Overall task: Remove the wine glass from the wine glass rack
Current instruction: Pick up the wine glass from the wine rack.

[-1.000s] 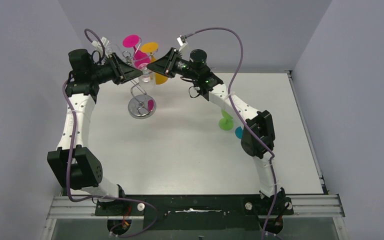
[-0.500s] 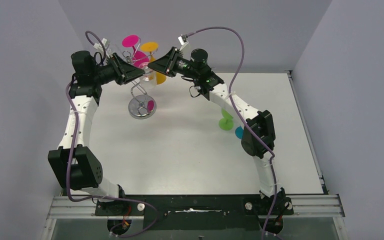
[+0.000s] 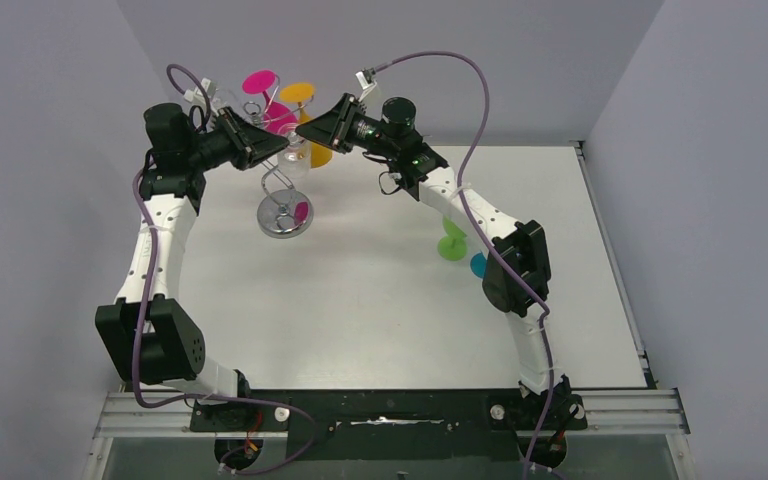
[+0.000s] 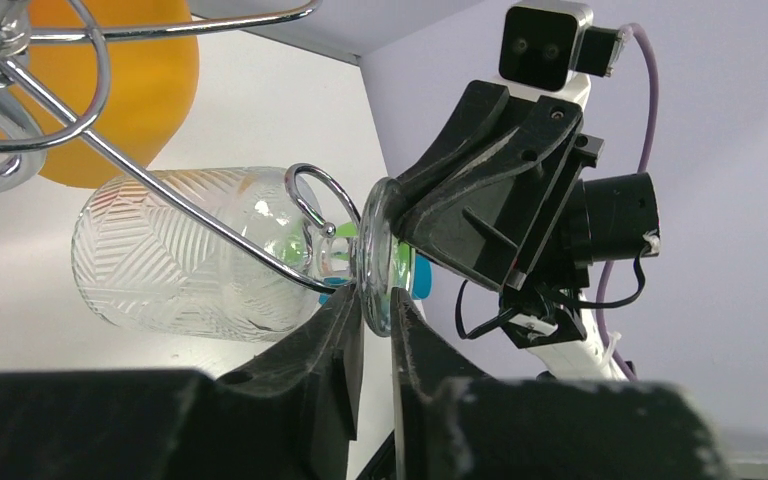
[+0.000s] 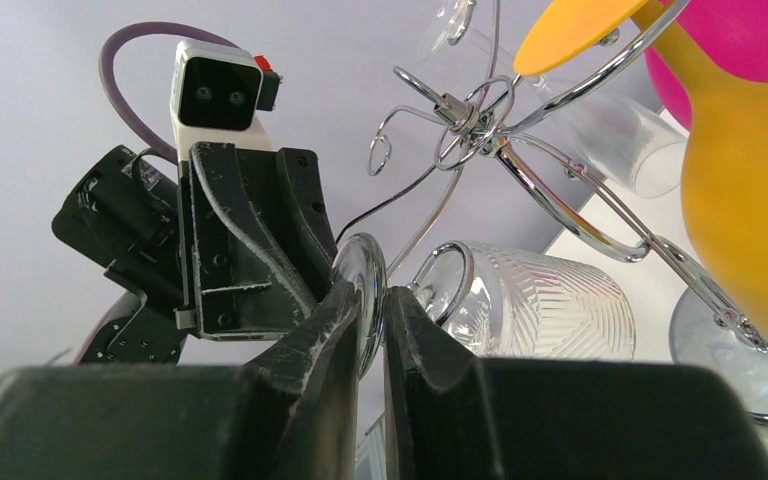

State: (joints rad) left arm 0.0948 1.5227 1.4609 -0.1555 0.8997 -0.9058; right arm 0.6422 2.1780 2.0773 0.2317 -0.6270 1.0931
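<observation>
Left gripper (image 4: 377, 335): the fingers are pressed together on the lower rim of the foot (image 4: 374, 250) of the wine glass (image 4: 185, 265). The clear, patterned glass is hung at the back of the table (image 3: 380, 300), left of centre. It is carried upside down on a scroll arm (image 4: 210, 224) of the wine glass rack (image 3: 282, 217). Its stem is apparently caught in the wire loop, with the curled end just beside the foot.

Right gripper (image 5: 372, 300): the same foot is pinched from the opposite side, jaws closed on the disc.

Judgement: the foot is gripped twice, so both arms are best moved as one, or one grip is released first. The stem should be slid out along the wire toward its open end, not lifted or twisted. An orange glass (image 5: 750, 200) is hung just beside, to the right. A slow, straight pull is advised, so that neither it nor the light rack is dragged along.
</observation>
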